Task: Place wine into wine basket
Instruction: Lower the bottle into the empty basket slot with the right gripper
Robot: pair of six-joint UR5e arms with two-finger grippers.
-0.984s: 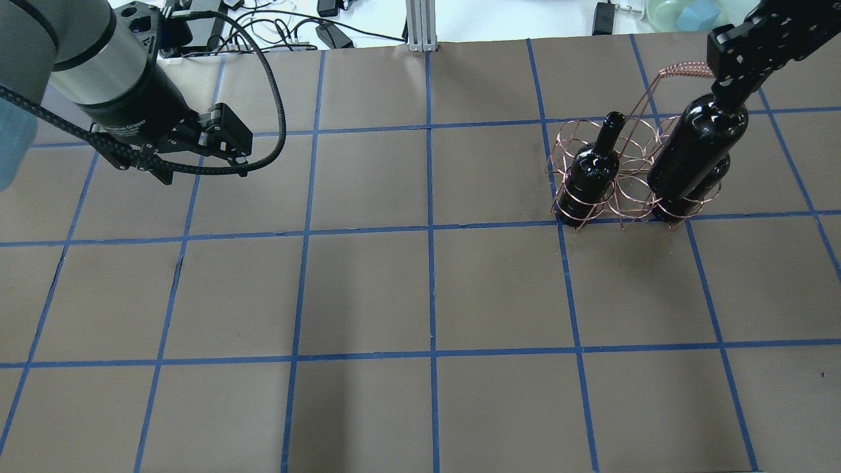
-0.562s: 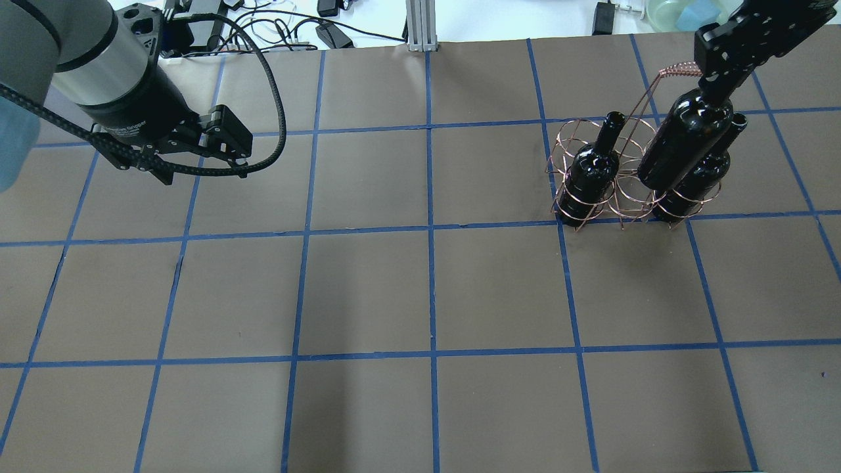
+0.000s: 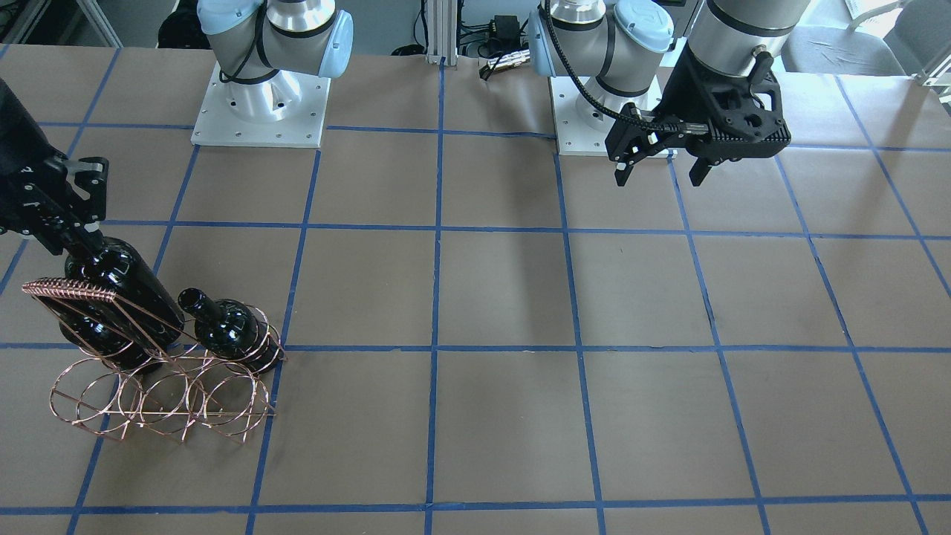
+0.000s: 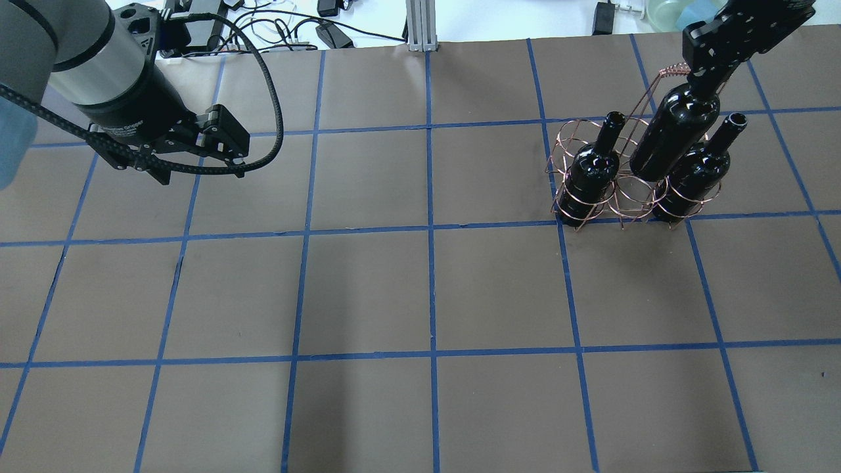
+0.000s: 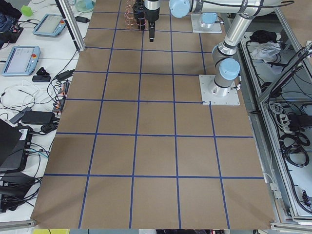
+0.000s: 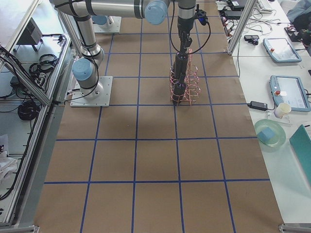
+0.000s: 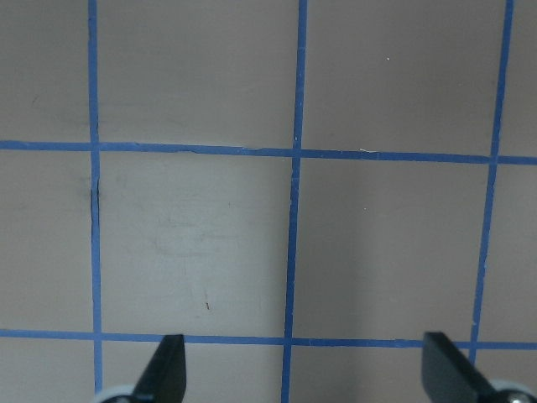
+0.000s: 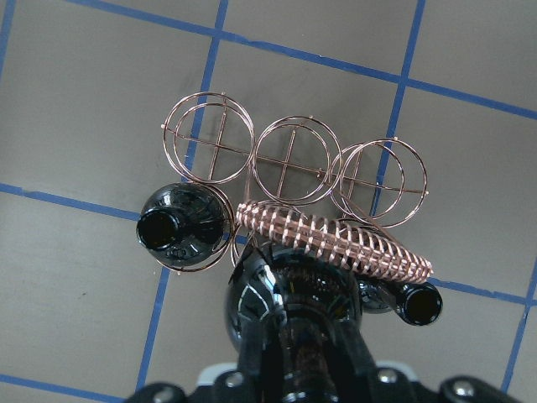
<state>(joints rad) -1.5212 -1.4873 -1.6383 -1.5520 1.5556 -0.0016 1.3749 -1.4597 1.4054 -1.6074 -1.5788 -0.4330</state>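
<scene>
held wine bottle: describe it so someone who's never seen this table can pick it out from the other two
In the overhead view, find the copper wine basket at the far right of the table. Two dark bottles stand in its end rings with open mouths showing. The held bottle is the raised one between them, its neck gripped by the right gripper.

The wine (image 4: 671,136) is a glossy, near-black bottle with no label. It hangs nearly upright above the surface (image 4: 427,289), its neck pinched between the jaws of the right gripper (image 4: 706,79). Its base is at the middle ring of the wine basket (image 8: 336,239); whether it has entered cannot be told. The basket is copper wire with two rows of three rings and a wrapped, sloping handle. It stands upright, far right in the overhead view. One seated bottle (image 4: 591,174) and a second seated bottle (image 4: 691,179) fill the end rings either side.
</scene>
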